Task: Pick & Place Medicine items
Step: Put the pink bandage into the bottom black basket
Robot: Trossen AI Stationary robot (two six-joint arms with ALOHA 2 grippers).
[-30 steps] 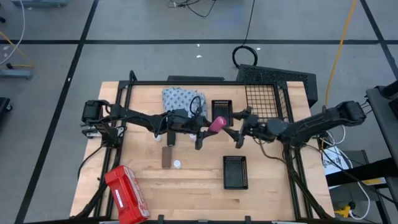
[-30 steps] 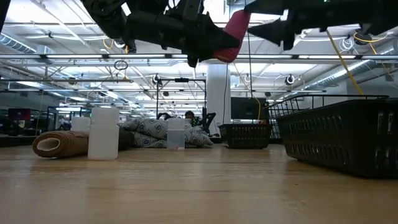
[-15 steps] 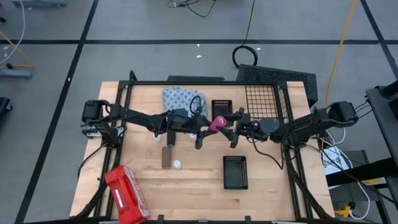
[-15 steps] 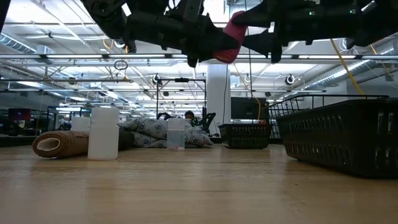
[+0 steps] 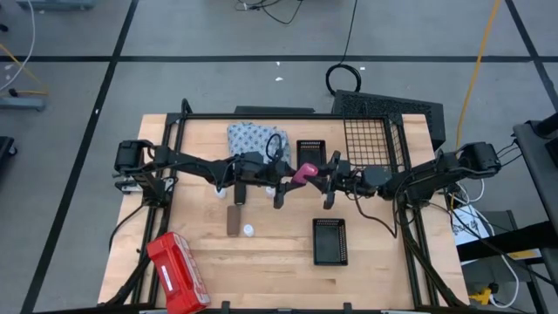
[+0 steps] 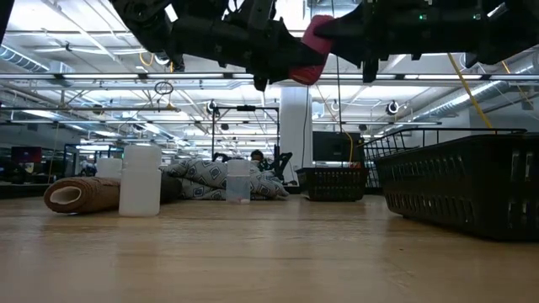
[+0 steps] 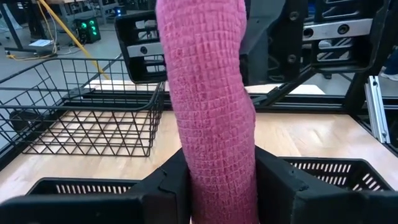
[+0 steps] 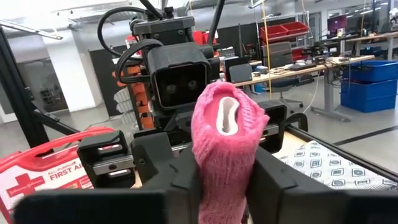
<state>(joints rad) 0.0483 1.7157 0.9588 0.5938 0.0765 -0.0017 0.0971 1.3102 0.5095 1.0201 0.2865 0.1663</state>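
Note:
A pink-red bandage tube (image 5: 305, 173) hangs high above the table's middle, tilted, between both grippers. My left gripper (image 5: 286, 183) comes from the left and is shut on the tube's lower end. My right gripper (image 5: 322, 178) comes from the right and is shut on its upper end, where the pale core (image 8: 226, 116) shows. A brown tube (image 5: 234, 220) lies on its side on the wood. A white bottle (image 5: 248, 231) stands beside it, and another (image 6: 238, 181) stands farther back. My left gripper pinches the tube's lower end (image 7: 225, 163) between its two fingers (image 7: 165, 190), coming level from the table's left. The tube sticks out beyond the fingers, slanting up, clear of the table. My right gripper pinches the tube's upper part (image 8: 219, 163) between its two fingers (image 8: 186, 177), coming level from the table's right. The tube's open end stands past the fingers toward the wrist.
A blue-white patterned cloth (image 5: 253, 138) lies at the far middle. One small black basket (image 5: 311, 153) sits beside it and another (image 5: 330, 241) nearer the front. A wire basket (image 5: 375, 141) stands at the far right, and a red first-aid case (image 5: 177, 272) at the near left.
My right gripper has moved toward the table's left, up to the pink-red tube, and has shut its fingers on the tube's upper end. My left gripper and the tube have kept still.

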